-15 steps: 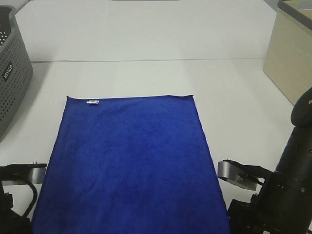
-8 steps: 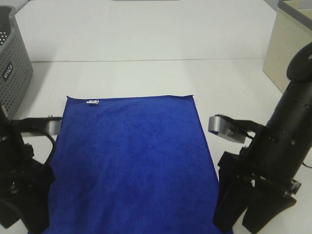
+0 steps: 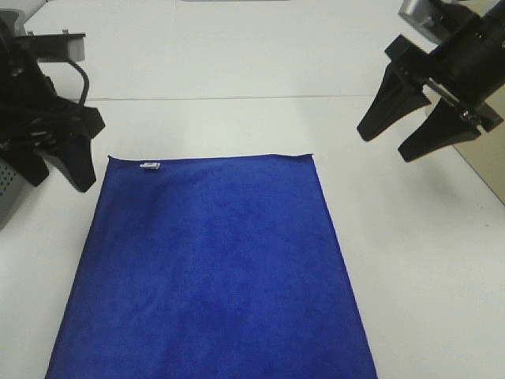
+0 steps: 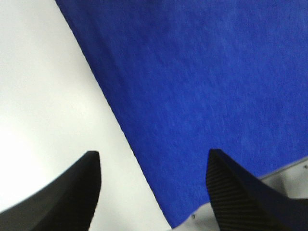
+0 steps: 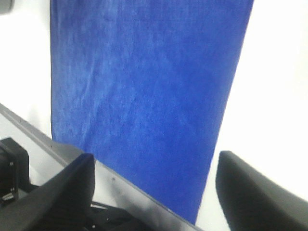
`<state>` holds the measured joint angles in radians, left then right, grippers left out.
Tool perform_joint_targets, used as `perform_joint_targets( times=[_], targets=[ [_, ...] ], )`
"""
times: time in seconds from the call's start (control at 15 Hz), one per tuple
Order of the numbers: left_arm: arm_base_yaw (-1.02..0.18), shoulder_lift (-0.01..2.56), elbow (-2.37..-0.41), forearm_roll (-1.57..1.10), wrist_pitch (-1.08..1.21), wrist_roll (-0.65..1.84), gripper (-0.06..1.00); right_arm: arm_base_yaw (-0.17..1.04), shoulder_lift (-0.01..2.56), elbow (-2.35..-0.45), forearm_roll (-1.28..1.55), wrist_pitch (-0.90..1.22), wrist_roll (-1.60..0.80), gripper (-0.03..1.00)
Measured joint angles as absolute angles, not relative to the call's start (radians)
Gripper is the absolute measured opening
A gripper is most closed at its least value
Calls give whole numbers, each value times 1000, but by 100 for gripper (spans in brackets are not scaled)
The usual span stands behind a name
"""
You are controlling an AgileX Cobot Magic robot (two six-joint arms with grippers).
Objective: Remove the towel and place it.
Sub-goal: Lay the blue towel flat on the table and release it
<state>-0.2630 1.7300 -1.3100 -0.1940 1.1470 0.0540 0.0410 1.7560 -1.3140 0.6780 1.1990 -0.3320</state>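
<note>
High view first: the towel [image 3: 213, 268] lies flat and spread out on the table [image 3: 410, 260], white tag [image 3: 150, 166] at its far left corner. The left gripper [image 3: 59, 170] hangs just off that corner and the right gripper [image 3: 387, 142] is out past the towel's far right corner. Both have their jaws apart and hold nothing, so I'd guess they're lining up for a corner pinch.

Left wrist view: the fingers straddle the towel's [image 4: 202, 82] left edge, nothing between them.

Right wrist view: same deal, spread fingers looking down along the towel's [image 5: 144, 91] right edge.
</note>
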Motion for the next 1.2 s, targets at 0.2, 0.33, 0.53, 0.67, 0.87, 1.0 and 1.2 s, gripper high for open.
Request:
perform_joint_targets(
  times=[0.2, 0.33, 0.53, 0.67, 0.87, 1.0, 1.2],
  targets=[
    [-200, 1842, -1431, -191, 1126, 54, 60, 24, 1839, -1477, 676, 1196, -332, 70],
    [-163, 1919, -1488, -197, 1107, 54, 60, 24, 1920, -1574, 675, 1194, -332, 70],
    [-141, 2022, -1565, -215, 1079, 54, 60, 24, 2056, -1710, 670, 1193, -343, 70],
    [-141, 2089, -1624, -216, 1065, 54, 60, 24, 2131, -1781, 668, 1201, -368, 70],
    [-117, 2200, -1720, -244, 1067, 54, 60, 24, 2227, -1863, 667, 1213, -386, 70],
    [-86, 2250, -1778, -268, 1090, 62, 60, 24, 2269, -1884, 655, 1215, -390, 70],
    [-57, 2288, -1820, -268, 1116, 71, 60, 24, 2310, -1886, 646, 1206, -401, 70]
  ],
)
